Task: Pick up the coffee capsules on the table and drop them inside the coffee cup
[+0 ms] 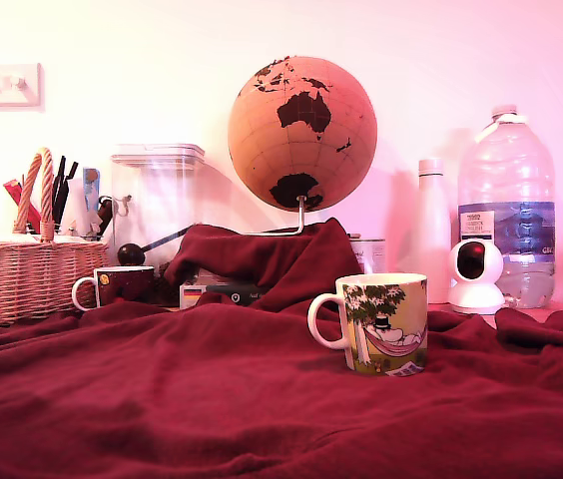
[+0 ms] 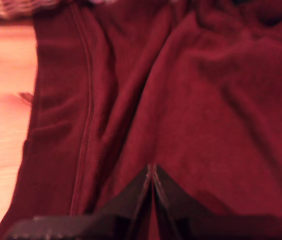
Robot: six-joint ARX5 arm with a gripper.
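No capsules showed in either view; folds in the blanket [image 1: 262, 399] could have hidden them. The end effector [image 2: 152, 172] hung pressed together, empty, over the surface. The cup [image 1: 381, 321] stood below and right of centre in the exterior view; a blind search risked snagging fleece.

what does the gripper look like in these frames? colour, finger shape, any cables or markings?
Only the wrist view shows it. The gripper has two dark, near-black fingers, wedge-shaped and tapering to thin pale-edged tips. No cables or markings are visible. The arm is absent from the exterior view.
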